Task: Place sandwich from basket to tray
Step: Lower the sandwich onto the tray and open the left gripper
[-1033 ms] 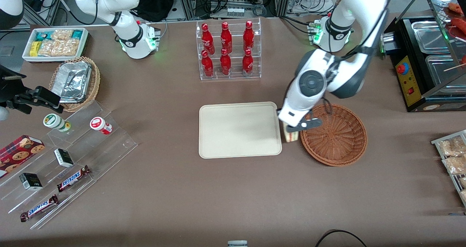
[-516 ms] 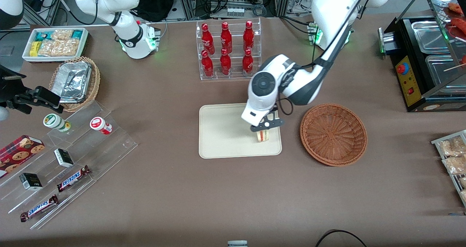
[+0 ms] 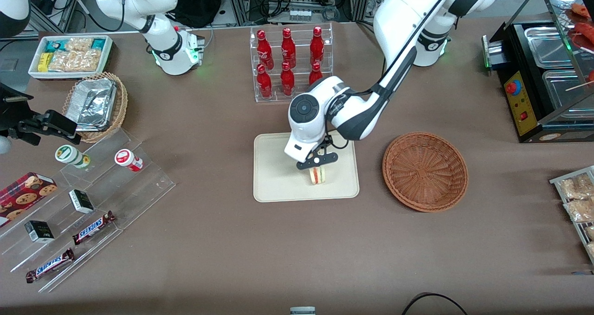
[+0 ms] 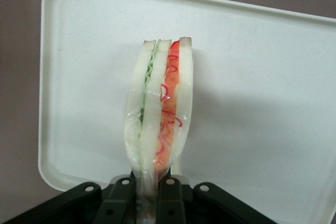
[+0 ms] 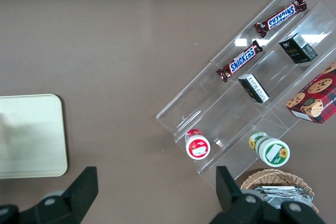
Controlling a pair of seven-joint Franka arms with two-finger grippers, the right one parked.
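Observation:
My left gripper (image 3: 317, 163) is shut on the sandwich (image 3: 317, 175), a plastic-wrapped wedge of pale bread with red and green filling. It holds the sandwich over the cream tray (image 3: 274, 166), in the part nearer the front camera and nearer the basket. In the left wrist view the sandwich (image 4: 160, 108) stands edge-on between the two black fingers (image 4: 122, 198), with the tray (image 4: 262, 87) beneath it. I cannot tell whether the sandwich touches the tray. The reddish-brown wicker basket (image 3: 425, 171) sits empty beside the tray, toward the working arm's end.
A clear rack of red bottles (image 3: 291, 64) stands farther from the front camera than the tray. A clear stepped stand with snack bars and jars (image 3: 88, 203), a tan foil-filled basket (image 3: 95, 105) and a white snack box (image 3: 70, 55) lie toward the parked arm's end. A black warmer (image 3: 543, 73) stands at the working arm's end.
My gripper carried the sandwich from beside the basket's rim across the tray's edge and further over the tray, toward the parked arm's end. The basket stays where it was.

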